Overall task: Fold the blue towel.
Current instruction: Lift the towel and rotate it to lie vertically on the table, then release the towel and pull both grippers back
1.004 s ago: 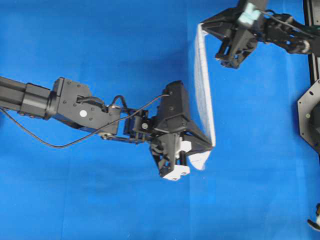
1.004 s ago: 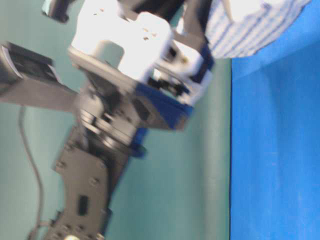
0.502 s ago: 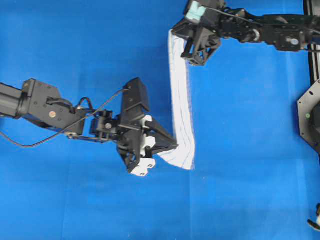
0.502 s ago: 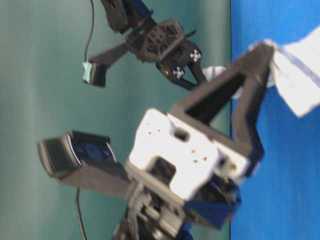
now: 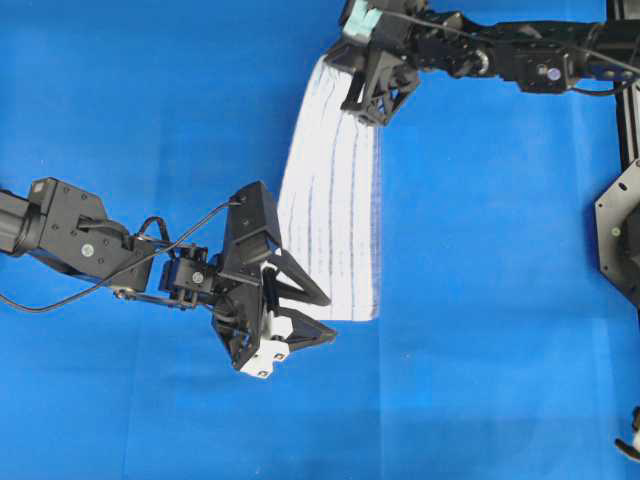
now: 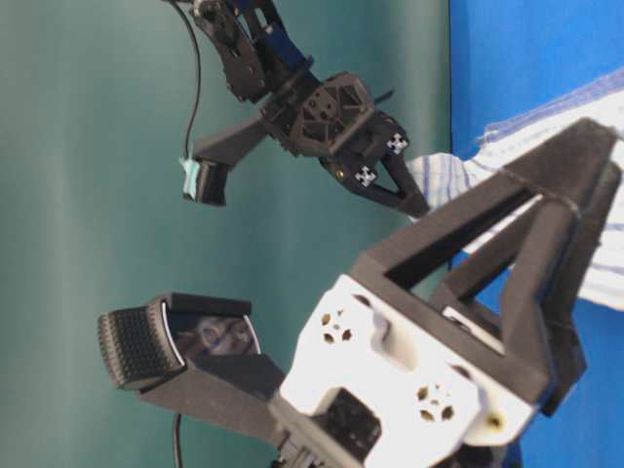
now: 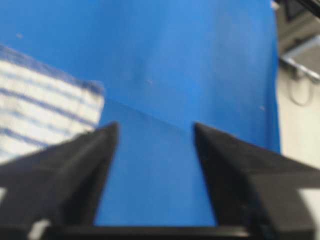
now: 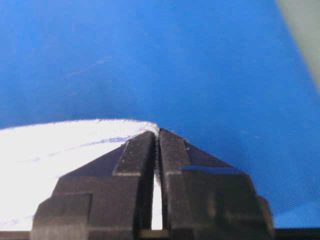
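Towel (image 5: pixel 330 215) lies spread on the blue cover (image 5: pixel 500 300), far corner raised. Right gripper (image 5: pixel 371 108) is clamped on that far corner. Left gripper (image 5: pixel 318 318) stands apart at the near edge, holding nothing.

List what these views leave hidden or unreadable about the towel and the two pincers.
- Blue-striped white towel: its near left corner in the overhead view is covered by the open left pincer.
- Towel's far end: the right pincer and its arm cover it from above; the right wrist view shows only the pinched edge.
- Number of folded layers: unreadable in any view.
- Table-level view: the blurred left pincer blocks most of the towel.
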Tool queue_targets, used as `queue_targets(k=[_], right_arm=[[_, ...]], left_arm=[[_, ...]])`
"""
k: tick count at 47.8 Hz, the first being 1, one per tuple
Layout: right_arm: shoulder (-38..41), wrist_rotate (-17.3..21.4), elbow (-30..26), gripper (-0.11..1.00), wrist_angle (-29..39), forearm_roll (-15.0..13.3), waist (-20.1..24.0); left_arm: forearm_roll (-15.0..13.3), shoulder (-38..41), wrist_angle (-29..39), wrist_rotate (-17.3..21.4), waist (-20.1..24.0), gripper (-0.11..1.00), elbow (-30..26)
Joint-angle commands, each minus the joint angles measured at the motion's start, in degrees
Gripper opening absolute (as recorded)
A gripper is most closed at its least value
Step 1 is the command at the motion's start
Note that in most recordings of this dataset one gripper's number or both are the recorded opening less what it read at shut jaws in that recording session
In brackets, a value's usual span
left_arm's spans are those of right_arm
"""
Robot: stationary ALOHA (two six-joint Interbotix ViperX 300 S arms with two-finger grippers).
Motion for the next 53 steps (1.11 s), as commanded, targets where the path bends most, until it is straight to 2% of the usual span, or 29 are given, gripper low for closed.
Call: queue_targets(k=[1, 3, 6, 15, 19, 31, 39, 47, 53], right_arm=[[-0.1, -0.1, -2.3, 0.05, 0.5, -0.1, 0.3], [0.1, -0.2, -2.7, 0.1, 0.8, -0.2, 0.3], [0.4, -0.5, -3.2, 0.24, 1.0, -0.8, 0.4], [0.5, -0.9, -3.6, 0.79, -0.1, -2.7, 0.5], [0.5, -0.9, -3.6, 0.93, -1.1, -3.3, 0.4], [-0.6, -0.9, -3.3, 0.93, -1.6, -4.2, 0.1], [-4.2, -0.9, -1.2, 0.93, -1.3, -4.4, -0.1], [-10.2, -0.3, 3.1, 0.93, -1.0, -4.4, -0.1], [-15.0, -0.1, 6.5, 0.93, 0.3, -4.3, 0.4]], left_arm=[[0.1, -2.0, -0.1, 0.1, -0.2, 0.63, -0.2], [0.1, -2.1, 0.0, 0.1, -0.2, 0.67, -0.1], [0.1, -2.1, 0.2, 0.0, -0.2, 0.67, -0.1], [0.1, -2.1, 0.2, 0.2, -0.2, 0.67, -0.3], [0.1, -2.2, 0.2, 0.4, -0.2, 0.67, -0.1], [0.2, -3.3, 0.4, 1.0, 0.0, 0.67, 1.2], [0.7, -6.5, 1.1, 2.4, 1.8, 0.67, 3.9], [0.7, -11.9, 1.2, 8.3, 4.0, 0.67, 6.7], [0.7, -15.6, 1.5, 14.6, 6.2, 0.67, 8.3]])
